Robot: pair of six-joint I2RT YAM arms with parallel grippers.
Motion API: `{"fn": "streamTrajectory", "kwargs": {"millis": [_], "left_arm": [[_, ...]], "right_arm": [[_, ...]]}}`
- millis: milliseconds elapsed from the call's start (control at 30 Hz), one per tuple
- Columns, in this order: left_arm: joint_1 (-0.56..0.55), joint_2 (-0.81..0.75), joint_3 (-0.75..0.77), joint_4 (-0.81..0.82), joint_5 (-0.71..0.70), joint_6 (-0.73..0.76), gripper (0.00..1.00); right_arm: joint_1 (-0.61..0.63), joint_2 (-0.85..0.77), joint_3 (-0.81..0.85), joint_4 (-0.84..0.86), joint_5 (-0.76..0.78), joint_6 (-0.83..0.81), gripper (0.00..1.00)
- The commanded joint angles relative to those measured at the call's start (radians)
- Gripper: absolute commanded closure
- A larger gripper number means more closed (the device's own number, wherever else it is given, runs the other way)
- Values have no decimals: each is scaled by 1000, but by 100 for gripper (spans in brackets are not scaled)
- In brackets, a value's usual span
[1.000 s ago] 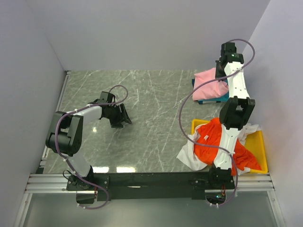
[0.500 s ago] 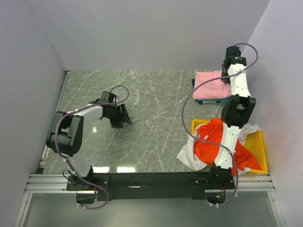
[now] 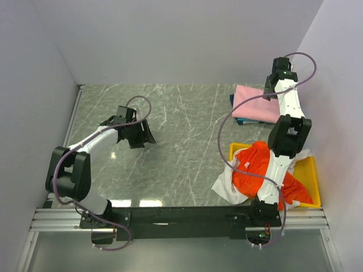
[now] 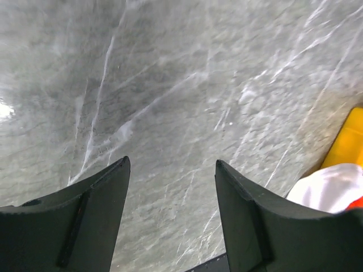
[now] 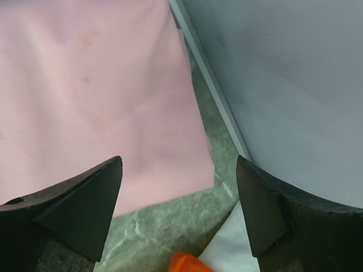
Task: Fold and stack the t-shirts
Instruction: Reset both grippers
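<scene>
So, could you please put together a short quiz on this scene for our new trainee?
1. True or false: the pink shirt lies folded on the teal-blue shirt.
2. Where is the orange-red shirt heaped? A) yellow tray B) table C) on the pink shirt
3. Fill in: the left pincer and right pincer are both ___.
Key: 1 true; 2 A; 3 open.
</scene>
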Motion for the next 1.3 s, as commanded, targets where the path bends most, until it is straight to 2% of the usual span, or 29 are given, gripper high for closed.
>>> {"fn": "streamTrajectory", "kwargs": {"millis": [0, 300, 367, 600, 733, 767, 900, 1067, 1267], "left_arm": [[-4, -75, 30, 36, -47, -11, 32], [-4, -213, 3, 87, -118, -50, 32], [-4, -246, -3, 96, -142, -56, 32], [-4, -393, -65, 145, -230, -70, 32], [-4, -450, -98, 166, -256, -65, 31], [-4, -459, -106, 169, -261, -61, 31], [-5, -500, -137, 191, -265, -50, 30], [-5, -537, -167, 208, -279, -42, 30], [-5, -583, -192, 226, -288, -42, 29]], "right_arm": [[1, -191, -84, 114, 29, 62, 13], [63, -477, -302, 172, -61, 56, 11], [93, -558, -356, 201, -129, 61, 11], [175, -809, -724, 319, -382, 136, 12], [305, -938, -955, 445, -500, 211, 12], [327, -961, -1046, 474, -526, 253, 12], [414, -1055, -1227, 630, -641, 411, 12], [501, -1096, -1365, 717, -617, 518, 12], [571, -1098, -1408, 714, -545, 535, 12]]}}
